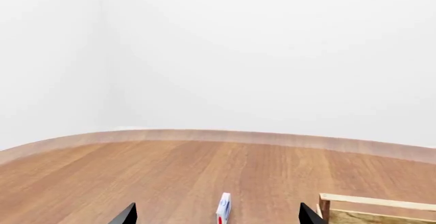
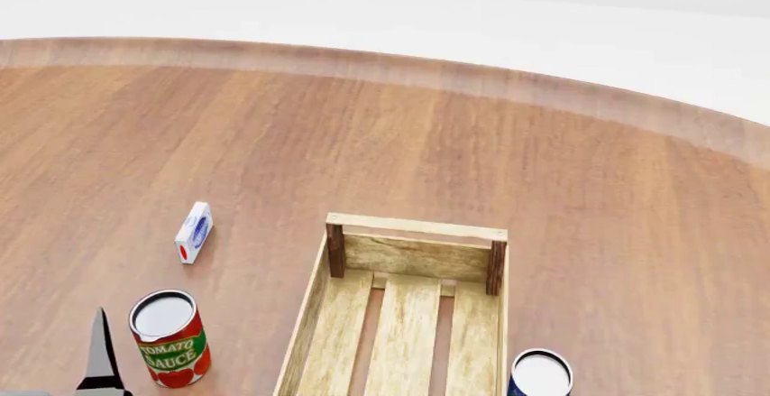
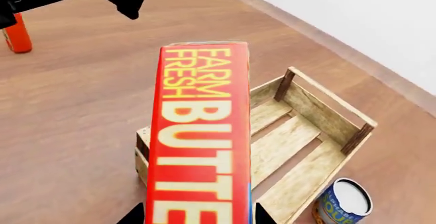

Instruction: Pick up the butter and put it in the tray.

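The butter [image 3: 201, 132], a red-orange carton with pale "FARM FRESH BUTTER" lettering, fills the middle of the right wrist view. My right gripper [image 3: 199, 216] is shut on its near end, one dark fingertip on each side. It hangs above the near end of the tray [image 3: 327, 101], a light-wood slatted crate with brown corner posts. The tray [image 2: 416, 227] holds nothing in the head view, where butter and right gripper are out of view. My left gripper [image 1: 218, 216] is open low over the table, left of the tray's corner [image 1: 374, 203].
A small white-and-blue box [image 2: 194, 231] stands on edge left of the tray, ahead of the left gripper. A tomato sauce can [image 2: 169, 326] sits near the left gripper's finger [image 2: 100, 351]. A blue can [image 2: 540, 374] stands by the tray's right side. The round wooden table's edge [image 2: 481, 78] curves behind.
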